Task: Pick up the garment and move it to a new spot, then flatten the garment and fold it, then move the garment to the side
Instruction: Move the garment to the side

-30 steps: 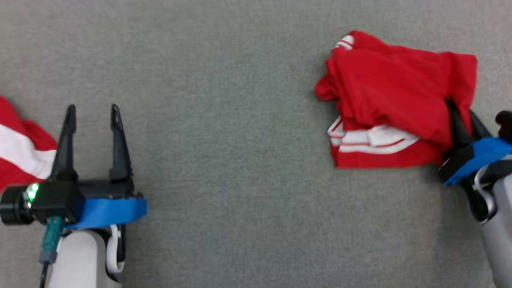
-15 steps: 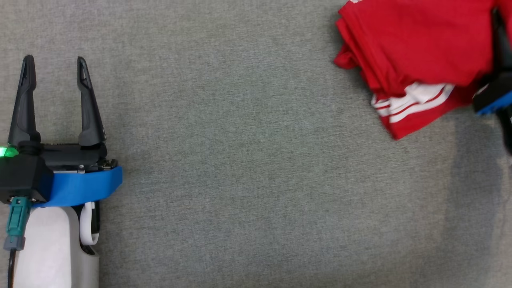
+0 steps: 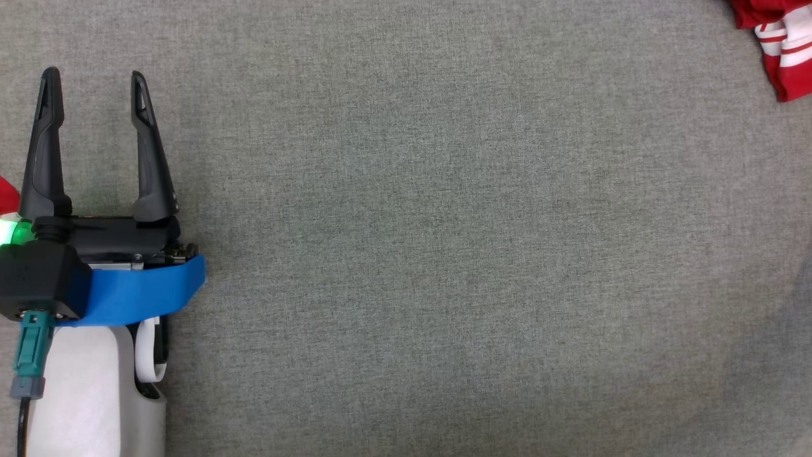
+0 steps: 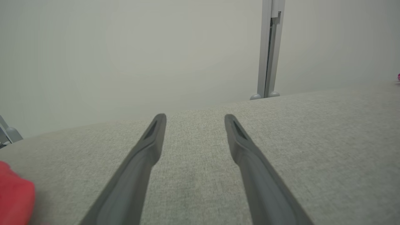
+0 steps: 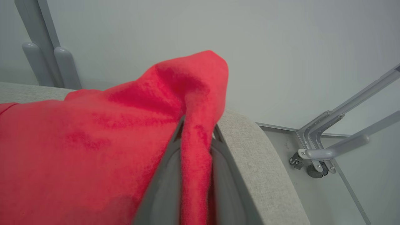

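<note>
The garment [image 3: 781, 44] is red cloth with white stripes, and one corner of it shows at the top right of the head view. In the right wrist view the garment [image 5: 93, 140] is bunched over the table's right end, and my right gripper [image 5: 198, 128] is shut on a raised fold of it, the cloth pinched between the two fingers. My left gripper [image 3: 94, 76] is at the left of the grey table, open and holding nothing; in the left wrist view its fingers [image 4: 150, 147] spread wide over bare fabric.
The table [image 3: 406, 254] is covered in grey fabric, and its rounded right edge [image 5: 250, 150] lies just beside the pinched fold. A sliver of another red cloth [image 3: 5, 195] lies left of my left gripper. A metal frame on casters [image 5: 318, 153] stands on the floor beyond the edge.
The head view has shifted. The right gripper has carried the garment right and away from me, to the view's top right corner. The left gripper stays open.
</note>
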You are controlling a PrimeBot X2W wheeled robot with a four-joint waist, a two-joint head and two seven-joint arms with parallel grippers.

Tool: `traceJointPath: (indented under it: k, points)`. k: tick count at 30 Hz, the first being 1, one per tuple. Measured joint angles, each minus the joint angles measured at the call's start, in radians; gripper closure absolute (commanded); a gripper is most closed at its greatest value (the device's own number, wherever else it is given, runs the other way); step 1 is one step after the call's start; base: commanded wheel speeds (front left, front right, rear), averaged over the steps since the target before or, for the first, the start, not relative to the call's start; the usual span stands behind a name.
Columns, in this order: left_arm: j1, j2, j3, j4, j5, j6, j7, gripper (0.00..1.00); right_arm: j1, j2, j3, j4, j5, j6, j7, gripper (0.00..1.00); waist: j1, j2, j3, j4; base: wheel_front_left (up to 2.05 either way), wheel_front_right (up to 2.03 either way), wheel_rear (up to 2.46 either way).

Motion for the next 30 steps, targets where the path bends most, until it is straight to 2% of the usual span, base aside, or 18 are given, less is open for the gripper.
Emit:
traceJointPath:
  k: [8, 14, 15, 16, 17, 24, 30]
  points:
    - [-0.002, 0.0, 0.002, -0.002, -0.007, 0.004, 0.0, 0.0, -0.04, -0.027, -0.023, 0.055, -0.04, 0.0, 0.01, 1.0, 0.0, 0.0, 0.002, -0.016, 0.0, 0.0, 0.0]
    - [-0.008, 0.001, 0.0, -0.005, -0.011, 0.006, 0.0, 0.0, -0.053, -0.022, -0.042, 0.086, -0.08, 0.0, 0.037, 1.0, 0.0, 0.0, 0.007, -0.021, 0.0, 0.0, 0.0]
    - [-0.008, 0.001, 0.0, -0.005, -0.011, 0.006, 0.0, 0.0, -0.056, -0.017, -0.044, 0.088, -0.085, 0.0, 0.037, 0.73, -0.0001, 0.0, 0.006, -0.021, 0.0, 0.0, 0.0]
    - [-0.009, 0.001, 0.0, -0.004, -0.011, 0.006, 0.0, 0.0, -0.06, -0.008, -0.051, 0.089, -0.083, 0.0, 0.035, 0.22, -0.0001, 0.0, 0.006, -0.02, 0.0, 0.0, 0.0]
    - [-0.009, 0.001, 0.0, -0.004, -0.012, 0.008, 0.0, 0.0, -0.062, -0.005, -0.048, 0.089, -0.09, 0.0, 0.033, 0.0, 0.0, 0.0, 0.006, -0.02, 0.0, 0.0, 0.0]
    - [-0.005, 0.0, 0.005, 0.013, -0.021, 0.009, 0.0, 0.0, -0.069, 0.017, -0.047, 0.085, -0.132, 0.0, -0.016, 0.0, 0.0, 0.0, -0.025, -0.012, 0.0, 0.0, 0.0]
    - [0.03, -0.009, 0.015, 0.03, -0.03, 0.014, 0.0, 0.0, -0.055, 0.054, -0.016, 0.06, -0.148, 0.0, -0.115, 0.0, -0.0002, 0.0, -0.099, -0.001, 0.0, 0.0, 0.0]
